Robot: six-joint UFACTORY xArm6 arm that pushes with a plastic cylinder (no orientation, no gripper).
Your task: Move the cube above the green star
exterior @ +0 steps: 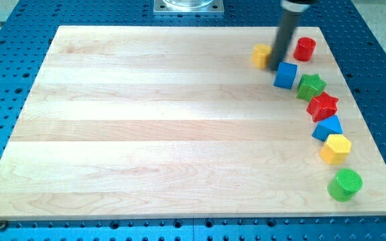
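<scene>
Down at the view's bottom right, close to the edge of the wooden desk [146, 134]: a green round block [344, 184]. Just above it, a yellow six-sided block [336, 148]. Next up, touching or nearly so, a blue block with a slanted top [327, 127]. Then a red star [323, 106], pressed close to the green star [311, 86] above it. All in a bent line up the right side.

Just left of the green star and a bit higher, touching it or nearly so: the blue cube [286, 74].

Right at the blue cube's upper left side: my tip [276, 67], squeezed between the blue cube and a small yellow block [262, 55] on its left. No tool to open or close here, only a plain dark rod.

Farthest back, right of the rod, a red round block [305, 49], standing apart.
</scene>
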